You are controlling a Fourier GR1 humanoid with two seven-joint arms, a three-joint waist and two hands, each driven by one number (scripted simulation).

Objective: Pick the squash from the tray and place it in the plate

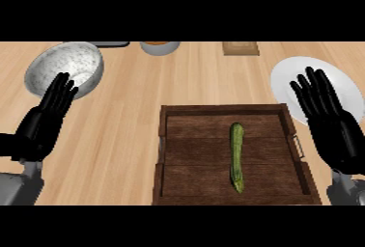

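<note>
A long thin green squash (236,157) lies lengthwise in the dark wooden tray (187,154) at the centre of the counter. A white plate (285,77) sits at the right, partly covered by my right hand (331,120). That hand is open with straight fingers pointing up, to the right of the tray and apart from the squash. My left hand (44,123) is open too, fingers up, at the view's left edge, far from the tray.
A grey speckled bowl (68,62) stands at the far left, just behind my left fingers. At the back edge are a cup-like container (160,47), a small wooden block (240,48) and a dark object (113,44).
</note>
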